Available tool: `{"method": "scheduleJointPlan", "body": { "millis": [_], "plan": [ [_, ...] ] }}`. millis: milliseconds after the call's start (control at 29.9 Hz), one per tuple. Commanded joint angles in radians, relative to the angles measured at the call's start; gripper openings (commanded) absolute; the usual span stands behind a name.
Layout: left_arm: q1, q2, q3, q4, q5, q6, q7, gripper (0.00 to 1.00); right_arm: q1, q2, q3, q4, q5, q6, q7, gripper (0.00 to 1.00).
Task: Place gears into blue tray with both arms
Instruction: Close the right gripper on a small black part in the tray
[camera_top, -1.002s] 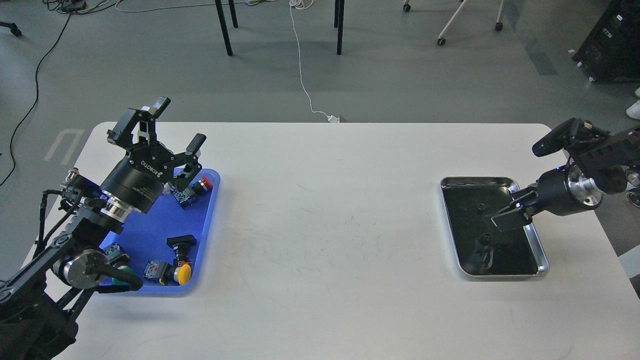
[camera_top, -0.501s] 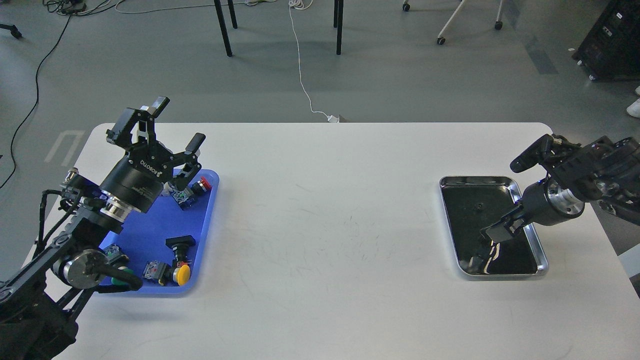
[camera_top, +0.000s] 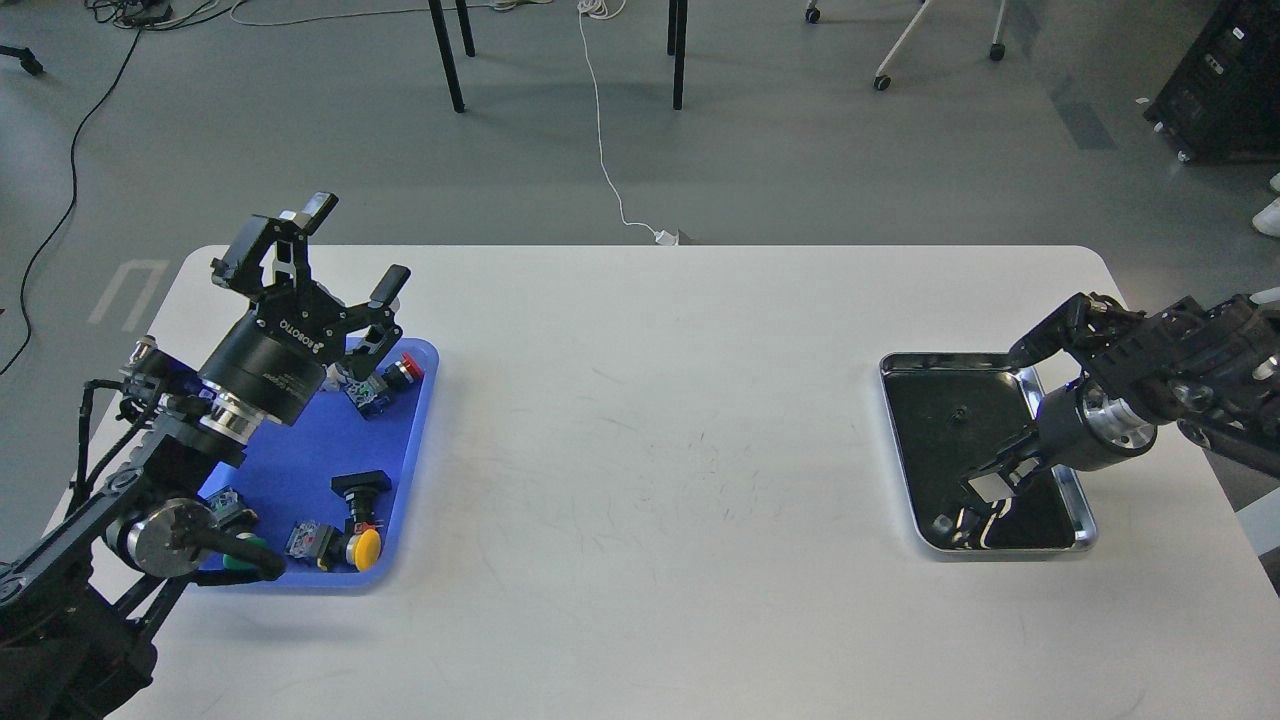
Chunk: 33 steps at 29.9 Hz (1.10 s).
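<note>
The step in hand looks like a pick: the right black two-finger gripper hangs low over the near half of the silver metal tray with the black lining, fingers pointed down toward a tiny black round gear by the near-left corner. To do it well, I would come down straight, centre the gear between the fingertips, and close only once both tips are at the lining — the gear is small and flat, so a skewed approach would likely push it against the rim instead of catching it. The fingers show some gap, but they are dark against the dark lining, so I cannot tell how far open they are or whether anything is between them. A second small black gear lies on the far half of the same tray, barely standing out from the lining. The shallow bright-blue plastic tray sits well apart at the table's left, holding several coloured-cap push-button switches. The left black gripper hovers above its far end, spread wide and holding nothing — ready, I judge, to take a handover.
</note>
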Motion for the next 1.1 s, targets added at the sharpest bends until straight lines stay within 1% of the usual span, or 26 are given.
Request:
{"method": "scheduleJointPlan", "body": {
  "millis": [0,134,368,468,601,702,969,1069],
  "plan": [
    [0.0,-0.001,0.0,0.0,0.001,0.0,0.0,0.98,-0.007,0.002,0.0,0.0,0.0,0.0,0.0,0.63],
    [0.0,-0.001,0.0,0.0,0.0,0.0,0.0,0.98,-0.01,0.002,0.0,-0.006,0.0,0.0,0.0,0.61],
    [0.0,-0.001,-0.005,0.0,0.0,0.0,0.0,0.98,-0.011,0.025,0.0,-0.025,0.0,0.0,0.0,0.61],
    [0.0,0.001,-0.006,0.0,0.0,0.0,0.0,0.98,-0.011,0.031,-0.001,-0.029,0.0,0.0,0.0,0.55],
    [0.0,0.002,-0.006,0.0,0.0,-0.002,0.0,0.98,-0.013,0.034,0.0,-0.034,0.0,0.0,0.0,0.53],
    [0.0,0.002,-0.006,0.0,0.0,0.0,0.0,0.98,-0.014,0.039,0.0,-0.037,0.001,0.0,0.0,0.49],
    [0.001,0.002,-0.008,0.0,-0.005,-0.002,0.0,0.98,-0.022,0.048,0.002,-0.043,0.001,0.0,0.0,0.48],
    [0.0,0.005,-0.009,0.0,-0.006,-0.002,-0.001,0.98,-0.022,0.054,0.0,-0.045,0.001,0.0,0.0,0.44]
  ]
}}
